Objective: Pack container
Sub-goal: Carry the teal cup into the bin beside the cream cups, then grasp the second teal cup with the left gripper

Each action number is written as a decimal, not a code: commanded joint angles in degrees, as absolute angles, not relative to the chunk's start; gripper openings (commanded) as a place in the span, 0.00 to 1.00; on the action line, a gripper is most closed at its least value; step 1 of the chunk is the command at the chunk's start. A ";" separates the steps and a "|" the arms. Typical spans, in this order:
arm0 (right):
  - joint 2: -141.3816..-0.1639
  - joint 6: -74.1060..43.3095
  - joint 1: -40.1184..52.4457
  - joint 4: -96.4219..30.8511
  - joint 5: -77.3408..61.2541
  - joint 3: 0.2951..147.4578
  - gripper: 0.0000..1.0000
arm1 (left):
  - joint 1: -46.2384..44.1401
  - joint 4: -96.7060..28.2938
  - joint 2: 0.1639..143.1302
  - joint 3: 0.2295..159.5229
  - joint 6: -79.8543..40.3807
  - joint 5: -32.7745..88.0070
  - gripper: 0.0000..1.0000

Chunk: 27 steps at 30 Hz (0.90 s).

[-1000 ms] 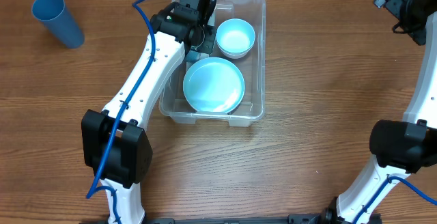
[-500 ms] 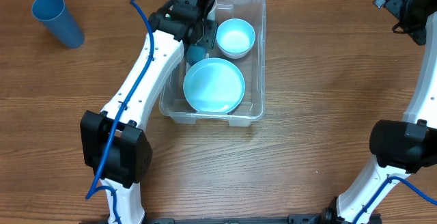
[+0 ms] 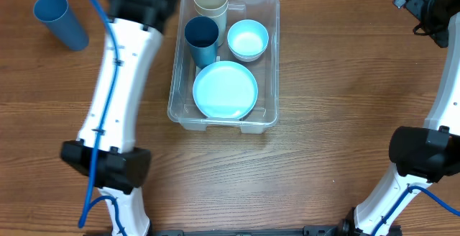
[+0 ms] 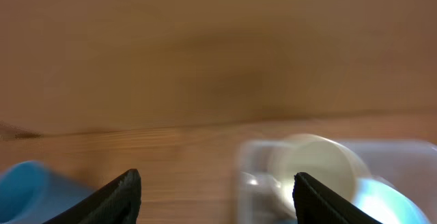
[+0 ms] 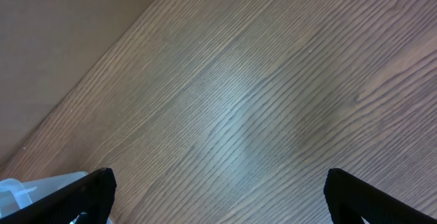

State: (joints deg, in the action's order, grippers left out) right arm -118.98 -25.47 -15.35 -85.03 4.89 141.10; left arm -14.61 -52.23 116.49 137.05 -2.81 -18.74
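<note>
The left pincer [image 4: 217, 198] is spread wide with nothing between its fingers; its own view is blurred. Past it on the right is a beige cup [image 4: 313, 164], and low on the left a blue cup [image 4: 27, 183]. The right pincer [image 5: 218, 197] is fully apart and empty too, over bare wood at the far right of the tabletop [image 3: 323, 157], well apart from the other things.

The container [image 3: 275, 85] sits on the tabletop near the middle, toward the far edge, just right of the left arm [image 3: 118, 85]. The beige cup stands in its far left corner, with a dark blue cup [image 3: 202, 34] just nearer. A small bowl [image 3: 248, 38] lies to their right, and a large bowl [image 3: 225, 90] fills the near half. The blue cup is outside the container, at the far left.
</note>
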 commanded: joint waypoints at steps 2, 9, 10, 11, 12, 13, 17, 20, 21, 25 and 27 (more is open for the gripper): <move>-117.67 -25.65 -15.35 -84.77 5.45 142.15 1.00 | 0.05 -50.59 118.76 138.06 -8.03 -16.29 0.73; -117.67 -25.65 -15.35 -84.77 5.45 142.15 1.00 | 12.40 -49.54 126.56 138.06 -9.19 -10.55 0.83; -117.67 -25.65 -15.35 -84.77 5.45 142.15 1.00 | 12.95 -49.10 127.85 138.06 -9.19 -10.46 0.84; -117.67 -25.65 -15.35 -84.77 5.45 142.15 1.00 | 13.23 -48.71 128.88 138.06 -8.99 -10.46 0.84; -117.67 -25.65 -15.35 -84.77 5.45 142.15 1.00 | 13.52 -48.40 130.17 138.06 -8.97 -10.46 0.83; -117.67 -25.65 -15.35 -84.77 5.45 142.15 1.00 | 13.58 -48.25 131.11 138.06 -8.95 -10.46 0.83; -117.67 -25.65 -15.35 -84.77 5.45 142.15 1.00 | 13.58 -48.80 136.22 138.06 -8.80 -10.46 0.80; -117.67 -25.65 -15.35 -84.77 5.45 142.15 1.00 | 13.58 -49.23 139.33 138.06 -8.78 -10.55 0.78; -117.67 -25.65 -15.35 -84.77 5.45 142.15 1.00 | 13.58 -49.23 139.85 138.06 -8.78 -10.76 0.78; -117.67 -25.65 -15.35 -84.77 5.45 142.15 1.00 | 13.89 -49.25 140.86 138.04 -8.80 -10.90 0.56; -117.67 -25.65 -15.35 -84.77 5.45 142.15 1.00 | 13.91 -49.25 140.81 138.06 -8.86 -10.87 0.28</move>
State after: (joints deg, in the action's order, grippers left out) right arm -118.98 -25.45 -15.33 -85.01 4.93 141.12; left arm 13.61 -49.32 140.75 137.10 -8.88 -11.31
